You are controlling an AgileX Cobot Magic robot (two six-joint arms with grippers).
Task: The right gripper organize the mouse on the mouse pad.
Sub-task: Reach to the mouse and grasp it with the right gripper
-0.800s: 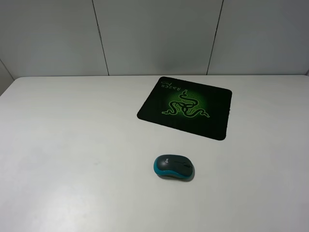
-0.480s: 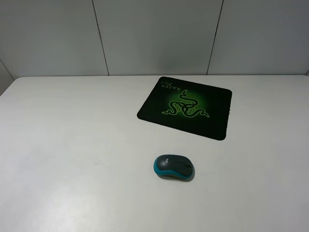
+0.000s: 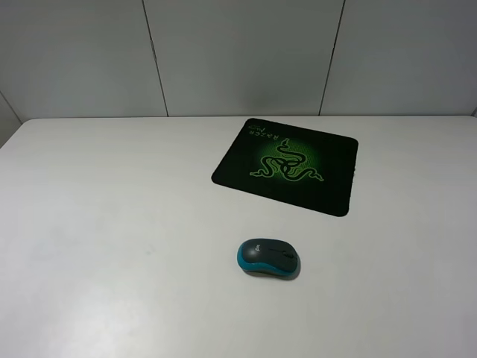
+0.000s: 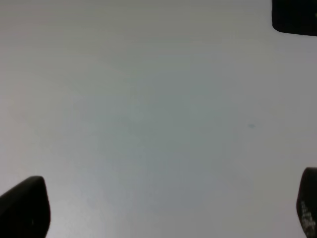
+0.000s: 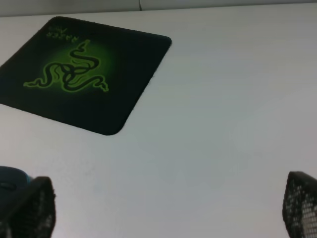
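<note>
The mouse (image 3: 268, 257), dark on top with teal sides, lies on the white table in front of the mouse pad, apart from it. The mouse pad (image 3: 287, 164) is black with a green snake logo and lies flat near the table's back. Neither arm shows in the exterior view. In the right wrist view the right gripper (image 5: 166, 208) is open and empty, with its fingers at the frame's lower corners. The pad (image 5: 79, 74) lies ahead of it, and a sliver of the mouse (image 5: 12, 178) shows beside one finger. The left gripper (image 4: 166, 208) is open over bare table.
The white table (image 3: 112, 224) reaches back to a grey panelled wall (image 3: 238, 52). A dark shape (image 4: 294, 17) sits at one corner of the left wrist view; I cannot tell what it is.
</note>
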